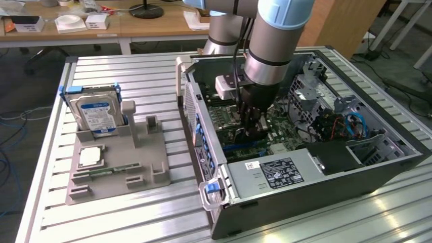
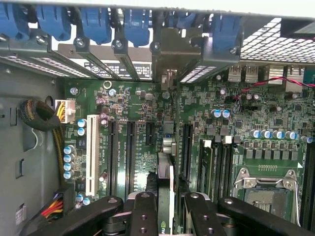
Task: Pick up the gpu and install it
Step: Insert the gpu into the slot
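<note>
The arm reaches down into the open computer case [image 1: 378, 152], which lies on its side on the slatted metal worktop [image 1: 135, 217]. The pincer [image 1: 248, 126] hangs just above the motherboard [image 1: 284, 131], near the middle of the case.

In the wrist view the pincer [image 2: 165, 206] is clamped on the gpu [image 2: 165, 182], one dark finger on each face of the thin card, which is seen edge-on. The card stands upright on its long edge over the motherboard [image 2: 138, 147], running toward the rear wall of the case. Its silvery bracket end [image 2: 167, 78] reaches the row of slot covers with blue latches [image 2: 133, 24] at the case's back. The card lies between two long dark expansion slots [image 2: 130, 152], with a white slot [image 2: 91, 152] further off to one side and the empty processor socket [image 2: 263, 191] on the other. Whether the card's edge is seated in a slot cannot be told.

In the exterior view, at about nine o'clock from the case, a grey parts holder [image 1: 121, 167] rests on the worktop. A hard drive [image 1: 98, 114] with a blue and white label stands upright at its far end, a square processor chip [image 1: 91, 156] lies flat in a recess, and a slim green memory stick [image 1: 108, 171] lies toward its near edge. The case's power supply [image 1: 276, 174] sits at six o'clock from the pincer.
</note>
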Tool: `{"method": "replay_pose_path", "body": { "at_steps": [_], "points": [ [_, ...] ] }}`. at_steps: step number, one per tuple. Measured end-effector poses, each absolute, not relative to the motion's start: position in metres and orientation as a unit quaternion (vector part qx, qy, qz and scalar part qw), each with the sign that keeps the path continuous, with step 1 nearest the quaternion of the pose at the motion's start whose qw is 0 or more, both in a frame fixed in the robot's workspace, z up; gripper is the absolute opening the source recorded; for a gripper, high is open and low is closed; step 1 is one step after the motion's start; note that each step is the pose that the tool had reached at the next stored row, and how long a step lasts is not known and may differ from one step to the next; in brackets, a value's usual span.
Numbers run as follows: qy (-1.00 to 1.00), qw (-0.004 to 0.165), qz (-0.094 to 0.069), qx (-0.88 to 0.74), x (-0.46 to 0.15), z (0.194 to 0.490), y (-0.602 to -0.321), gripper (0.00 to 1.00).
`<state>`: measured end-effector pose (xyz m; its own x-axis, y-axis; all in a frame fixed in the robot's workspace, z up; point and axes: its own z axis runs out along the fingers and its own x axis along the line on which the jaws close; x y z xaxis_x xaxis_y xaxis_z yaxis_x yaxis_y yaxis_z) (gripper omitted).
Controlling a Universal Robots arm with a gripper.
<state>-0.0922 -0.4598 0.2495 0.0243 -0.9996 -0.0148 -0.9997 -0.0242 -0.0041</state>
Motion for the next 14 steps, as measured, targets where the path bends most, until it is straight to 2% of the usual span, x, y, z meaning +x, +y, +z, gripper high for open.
{"method": "replay_pose_path", "body": {
  "at_steps": [14],
  "points": [
    [0.699,0.007,0.004,-0.715,-0.0922,0.2478,-0.4606,0.26]
  ]
}}
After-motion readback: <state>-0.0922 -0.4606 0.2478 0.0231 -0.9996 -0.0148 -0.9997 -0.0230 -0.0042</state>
